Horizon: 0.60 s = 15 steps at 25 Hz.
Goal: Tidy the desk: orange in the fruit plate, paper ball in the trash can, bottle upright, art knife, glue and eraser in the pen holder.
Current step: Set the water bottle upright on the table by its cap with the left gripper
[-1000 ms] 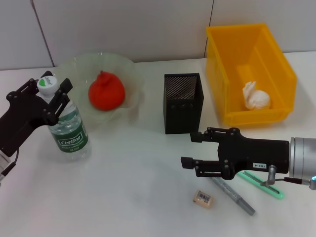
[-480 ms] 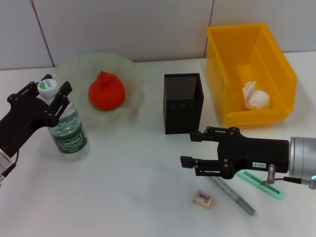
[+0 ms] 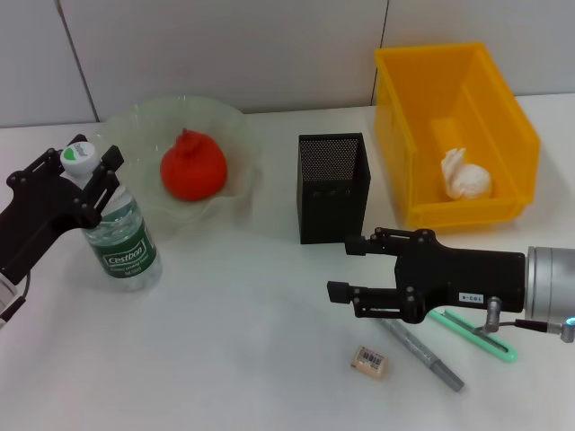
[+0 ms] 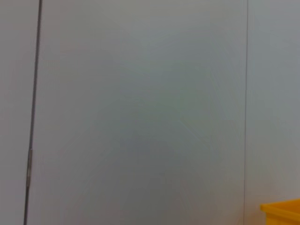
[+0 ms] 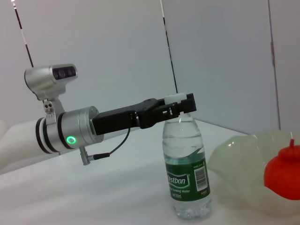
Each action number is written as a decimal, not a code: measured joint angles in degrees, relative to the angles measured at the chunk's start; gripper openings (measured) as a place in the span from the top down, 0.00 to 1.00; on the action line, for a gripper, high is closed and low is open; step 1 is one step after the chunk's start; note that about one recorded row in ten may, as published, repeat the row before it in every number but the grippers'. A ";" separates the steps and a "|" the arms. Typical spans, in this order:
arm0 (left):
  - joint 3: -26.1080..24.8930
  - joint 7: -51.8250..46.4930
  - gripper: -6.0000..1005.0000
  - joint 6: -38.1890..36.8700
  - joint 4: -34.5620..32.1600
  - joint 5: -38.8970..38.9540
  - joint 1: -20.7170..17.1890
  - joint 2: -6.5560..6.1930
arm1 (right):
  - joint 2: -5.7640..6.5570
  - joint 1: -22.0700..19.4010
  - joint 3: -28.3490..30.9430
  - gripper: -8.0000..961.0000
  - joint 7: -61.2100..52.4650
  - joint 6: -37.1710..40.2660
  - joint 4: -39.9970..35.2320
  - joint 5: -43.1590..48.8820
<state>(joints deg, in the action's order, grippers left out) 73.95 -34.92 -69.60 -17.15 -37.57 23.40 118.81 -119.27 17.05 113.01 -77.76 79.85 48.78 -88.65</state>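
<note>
The bottle (image 3: 120,235) stands upright near the table's (image 3: 225,359) left edge, and the left gripper (image 3: 87,175) has its fingers on either side of the white cap, though whether they clamp it or have let go I cannot tell. The orange (image 3: 192,165) sits in the fruit plate (image 3: 229,121) toward the back left, the paper ball (image 3: 465,175) lies in the trash can (image 3: 400,117) at the back right, and the pen holder (image 3: 333,187) stands between them. The right gripper (image 3: 347,268), its fingers spread apart and holding nothing, hovers just in front of the pen holder, with the eraser (image 3: 369,360) and a grey pen (image 3: 427,357) near the front edge below it and a green knife (image 3: 476,334) beside them.
</note>
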 joint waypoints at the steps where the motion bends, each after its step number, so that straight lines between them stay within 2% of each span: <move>1: -0.08 -0.11 0.54 -0.05 0.02 0.00 -0.03 0.00 | 0.00 0.00 0.03 0.23 0.00 0.01 0.00 -0.02; 15: 0.27 -0.35 0.53 -3.26 0.03 -0.16 -0.60 0.02 | 0.00 0.00 0.02 0.23 -0.12 -0.13 0.00 -0.04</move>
<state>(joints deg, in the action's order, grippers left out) 74.21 -35.26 -72.86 -17.12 -37.73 22.80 118.83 -119.27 17.05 113.03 -77.88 79.73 48.78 -88.68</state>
